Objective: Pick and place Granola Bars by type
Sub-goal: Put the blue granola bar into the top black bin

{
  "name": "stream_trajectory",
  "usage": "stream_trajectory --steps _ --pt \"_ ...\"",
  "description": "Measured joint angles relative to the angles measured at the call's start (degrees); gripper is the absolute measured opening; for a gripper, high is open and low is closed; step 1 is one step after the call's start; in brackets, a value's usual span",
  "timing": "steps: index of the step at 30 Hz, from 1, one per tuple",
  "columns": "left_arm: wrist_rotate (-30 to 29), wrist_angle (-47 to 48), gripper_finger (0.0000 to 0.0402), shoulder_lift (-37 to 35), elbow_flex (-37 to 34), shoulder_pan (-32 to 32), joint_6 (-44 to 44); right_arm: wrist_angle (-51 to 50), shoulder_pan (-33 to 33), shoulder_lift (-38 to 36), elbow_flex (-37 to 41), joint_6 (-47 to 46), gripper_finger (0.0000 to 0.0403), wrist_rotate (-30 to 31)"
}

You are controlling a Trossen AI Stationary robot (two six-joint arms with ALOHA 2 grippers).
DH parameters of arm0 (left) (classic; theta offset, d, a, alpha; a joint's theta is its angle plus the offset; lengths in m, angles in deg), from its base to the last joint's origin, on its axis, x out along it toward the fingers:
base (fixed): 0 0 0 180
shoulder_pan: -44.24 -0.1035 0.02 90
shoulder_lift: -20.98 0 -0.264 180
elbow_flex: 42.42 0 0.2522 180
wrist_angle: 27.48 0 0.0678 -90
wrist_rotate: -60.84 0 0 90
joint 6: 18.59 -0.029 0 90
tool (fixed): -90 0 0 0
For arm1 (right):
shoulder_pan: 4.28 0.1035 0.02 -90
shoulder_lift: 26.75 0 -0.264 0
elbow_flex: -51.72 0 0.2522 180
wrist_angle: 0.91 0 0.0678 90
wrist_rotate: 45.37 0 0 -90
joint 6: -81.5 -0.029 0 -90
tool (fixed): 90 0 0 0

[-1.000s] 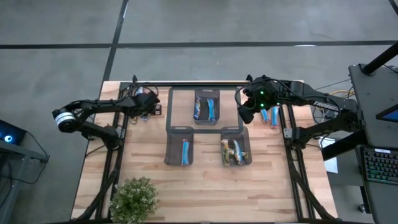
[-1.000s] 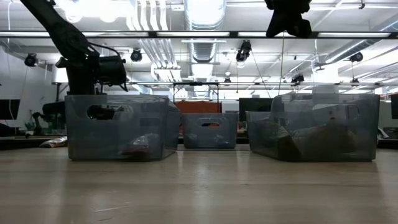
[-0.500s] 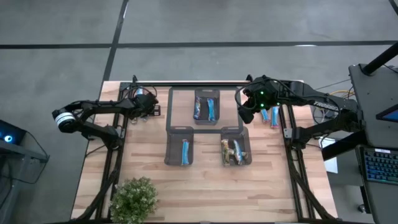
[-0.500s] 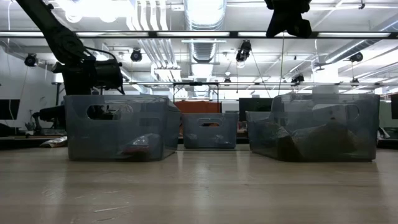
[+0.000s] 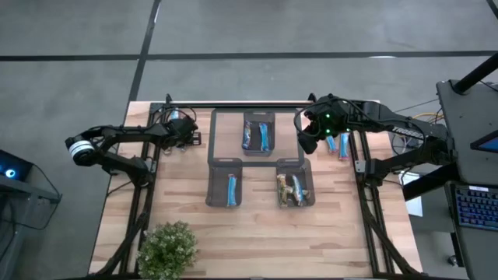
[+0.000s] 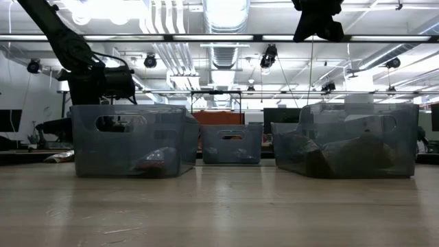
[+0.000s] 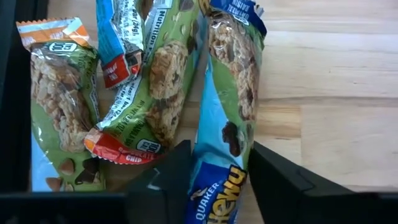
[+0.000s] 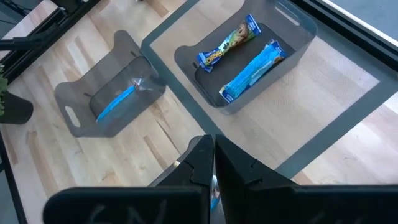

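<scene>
The left pincer (image 7: 214, 180) has its fingers on both sides of a blue granola bar (image 7: 227, 112) lying on the wooden surface (image 7: 329, 93), beside more bars (image 7: 149, 87). The right pincer (image 8: 213, 163) is closed, above the bins (image 8: 249, 62).

We see glossy, crinkled foil wrappers on the granola bars (image 7: 227, 118). Beneath them the table (image 7: 323, 81) is pale, matt wood; the bins (image 8: 249, 68) look translucent grey plastic.

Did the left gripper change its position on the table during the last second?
No. In the high view the left gripper has not visibly moved; in the low view it sits lower.
</scene>
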Motion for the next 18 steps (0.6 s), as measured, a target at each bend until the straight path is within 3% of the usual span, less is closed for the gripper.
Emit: stream_trajectory --steps 8,18 --pt "0.29 0.02 0.0083 0.0 0.0 0.0 0.0 0.0 0.0 0.0 0.0 0.02 0.0008 0.0" --pt "0.44 0.07 0.0078 0.0 0.0 0.0 -0.15 -0.02 0.0 0.0 0.0 0.02 0.0008 -0.02"
